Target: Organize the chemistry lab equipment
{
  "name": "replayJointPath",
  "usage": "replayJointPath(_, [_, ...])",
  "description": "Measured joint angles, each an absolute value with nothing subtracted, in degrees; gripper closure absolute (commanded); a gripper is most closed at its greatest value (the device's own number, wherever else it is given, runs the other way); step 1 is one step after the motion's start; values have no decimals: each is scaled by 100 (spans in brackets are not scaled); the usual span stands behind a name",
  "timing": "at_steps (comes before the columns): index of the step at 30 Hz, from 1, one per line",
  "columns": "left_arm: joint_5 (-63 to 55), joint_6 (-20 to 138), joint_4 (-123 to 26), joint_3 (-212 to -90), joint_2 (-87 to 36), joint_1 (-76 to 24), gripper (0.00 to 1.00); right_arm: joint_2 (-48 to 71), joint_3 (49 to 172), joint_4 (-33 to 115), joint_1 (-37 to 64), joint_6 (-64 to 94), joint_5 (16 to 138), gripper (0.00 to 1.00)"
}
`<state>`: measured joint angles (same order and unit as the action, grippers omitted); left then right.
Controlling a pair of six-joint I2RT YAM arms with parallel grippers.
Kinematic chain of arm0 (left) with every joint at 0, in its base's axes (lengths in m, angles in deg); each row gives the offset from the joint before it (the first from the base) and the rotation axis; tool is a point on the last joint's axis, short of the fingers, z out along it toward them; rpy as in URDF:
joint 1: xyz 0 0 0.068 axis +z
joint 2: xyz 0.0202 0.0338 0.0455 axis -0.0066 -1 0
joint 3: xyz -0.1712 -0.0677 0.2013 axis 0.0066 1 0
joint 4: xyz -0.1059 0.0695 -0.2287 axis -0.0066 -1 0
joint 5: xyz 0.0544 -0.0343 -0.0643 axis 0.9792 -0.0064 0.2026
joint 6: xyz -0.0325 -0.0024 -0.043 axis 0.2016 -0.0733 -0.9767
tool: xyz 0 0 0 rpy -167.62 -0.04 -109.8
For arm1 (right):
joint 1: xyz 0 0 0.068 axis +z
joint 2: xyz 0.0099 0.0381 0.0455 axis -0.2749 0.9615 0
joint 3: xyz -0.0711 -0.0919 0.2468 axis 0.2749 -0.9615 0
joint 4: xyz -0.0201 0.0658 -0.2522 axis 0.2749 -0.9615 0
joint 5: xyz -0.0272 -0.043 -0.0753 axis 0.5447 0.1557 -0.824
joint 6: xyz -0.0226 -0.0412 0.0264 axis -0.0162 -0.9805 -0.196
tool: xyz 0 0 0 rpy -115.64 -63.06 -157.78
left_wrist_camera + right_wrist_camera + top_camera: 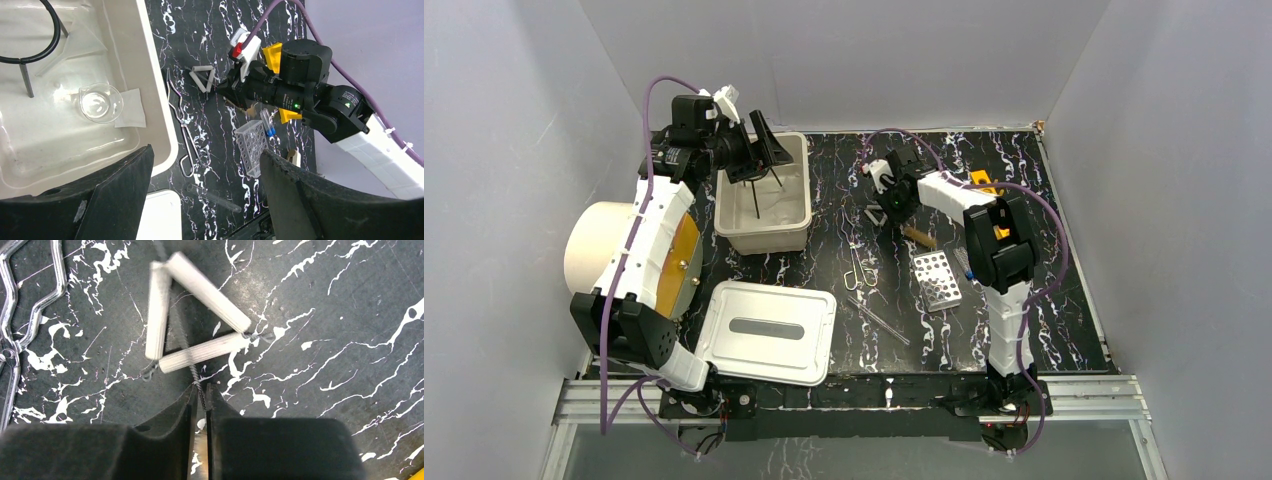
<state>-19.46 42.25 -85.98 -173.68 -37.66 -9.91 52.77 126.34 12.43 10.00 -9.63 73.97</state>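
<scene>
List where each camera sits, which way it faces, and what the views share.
Top external: above and behind the bases, looking down on the table; left arm and right arm show.
Left wrist: above the white bin, looking down past its open left gripper; the right arm shows.
Right wrist: low over the table, looking down past the right gripper, shut on the clay triangle.
Shared: both wrist views show the clay triangle and wire tongs.

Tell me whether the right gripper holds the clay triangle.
Yes, the right gripper pinches the wire tail of the clay triangle.
</scene>
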Motion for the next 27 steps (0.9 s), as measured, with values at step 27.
replayJointPath(27, [-1730,4029,-8510,-17154,-3582,-991,23,3266,12523,1918,1015,57,7524,96])
